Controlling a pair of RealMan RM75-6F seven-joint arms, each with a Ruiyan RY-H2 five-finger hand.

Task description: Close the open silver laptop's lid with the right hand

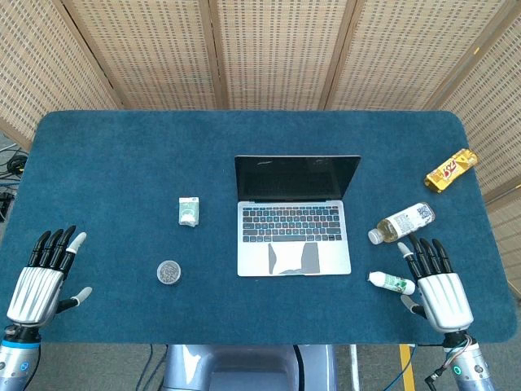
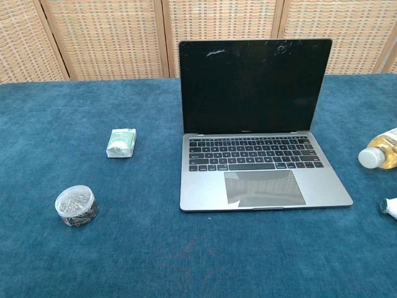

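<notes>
The silver laptop (image 1: 294, 230) (image 2: 263, 177) stands open in the middle of the blue table, its dark screen (image 2: 254, 85) upright and facing me. My right hand (image 1: 437, 285) hovers near the front right edge, fingers spread, holding nothing, well to the right of the laptop. Over at the front left corner my left hand (image 1: 42, 277) hovers palm down, fingers apart and empty. Neither hand appears in the chest view.
A lying drink bottle (image 1: 401, 222) (image 2: 379, 154) and a small white tube (image 1: 391, 283) are between the right hand and the laptop. A gold snack bar (image 1: 451, 169) is far right. Left of the laptop sit a green packet (image 1: 189, 211) (image 2: 120, 143) and a round clip jar (image 1: 168, 272) (image 2: 76, 207).
</notes>
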